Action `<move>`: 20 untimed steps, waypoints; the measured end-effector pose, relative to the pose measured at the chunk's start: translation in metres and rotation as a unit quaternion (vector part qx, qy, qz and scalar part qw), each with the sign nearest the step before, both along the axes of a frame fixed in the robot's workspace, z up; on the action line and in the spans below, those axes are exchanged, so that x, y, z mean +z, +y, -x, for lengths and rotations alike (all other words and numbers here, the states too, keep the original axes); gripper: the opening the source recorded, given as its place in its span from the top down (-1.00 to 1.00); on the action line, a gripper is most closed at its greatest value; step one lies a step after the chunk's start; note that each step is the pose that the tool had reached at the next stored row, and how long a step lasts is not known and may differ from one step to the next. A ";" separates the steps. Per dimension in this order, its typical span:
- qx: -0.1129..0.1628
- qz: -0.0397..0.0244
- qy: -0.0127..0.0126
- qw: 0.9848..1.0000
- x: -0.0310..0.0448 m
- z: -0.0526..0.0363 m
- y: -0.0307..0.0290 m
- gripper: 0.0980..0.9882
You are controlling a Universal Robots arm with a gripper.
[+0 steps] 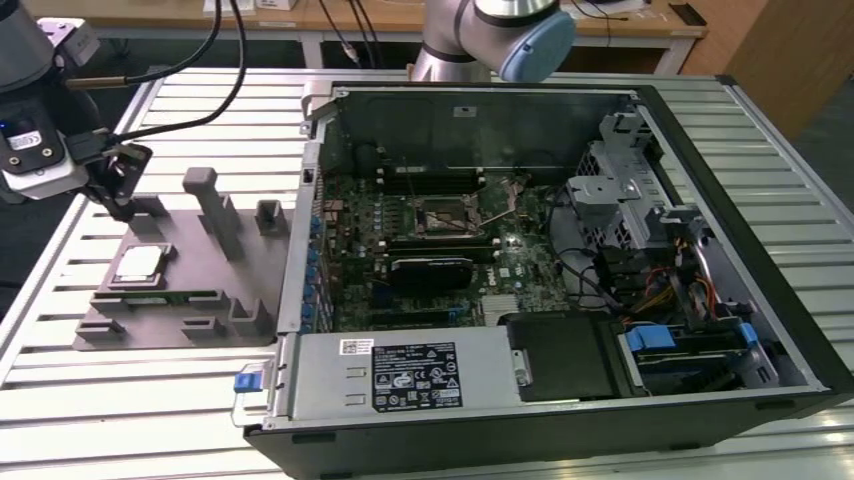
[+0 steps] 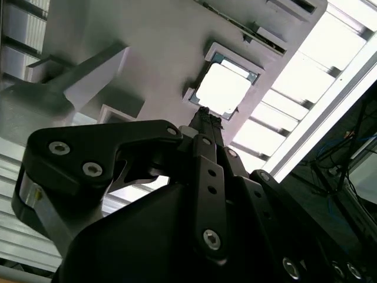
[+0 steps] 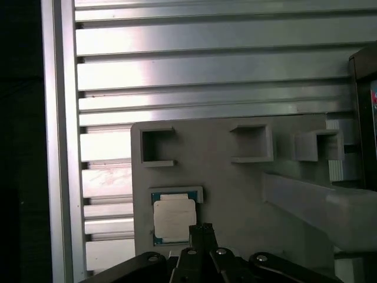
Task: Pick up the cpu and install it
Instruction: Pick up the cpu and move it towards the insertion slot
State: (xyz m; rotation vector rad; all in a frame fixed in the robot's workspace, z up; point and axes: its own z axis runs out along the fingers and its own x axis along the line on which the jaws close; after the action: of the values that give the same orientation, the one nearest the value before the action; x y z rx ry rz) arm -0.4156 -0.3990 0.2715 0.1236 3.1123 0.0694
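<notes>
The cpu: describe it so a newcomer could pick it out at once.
To the exterior view's left of the open computer case lies a grey fixture tray. In a pocket of it sits the cpu: a small flat square with a silvery-white top and thin green border, the only silvery piece among plain grey blocks.

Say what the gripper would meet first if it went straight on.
Most likely the flat square silvery-white cpu, near its edge, in the grey plastic fixture tray; the gripper lines up with it in both wrist views, though depth is unclear.
</notes>
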 end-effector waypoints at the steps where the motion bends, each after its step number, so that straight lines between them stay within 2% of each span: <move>1: 0.000 0.000 0.000 1.000 -0.0015 0.0014 0.0000 0.98; 14: 0.000 0.000 0.000 1.000 -0.0245 0.0123 -0.0005 0.98; 20: 0.000 0.000 0.000 1.000 -0.0340 0.0135 -0.0044 0.98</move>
State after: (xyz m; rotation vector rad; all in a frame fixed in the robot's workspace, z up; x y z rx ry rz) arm -0.4291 -0.4034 0.2375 0.1237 3.1121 0.0697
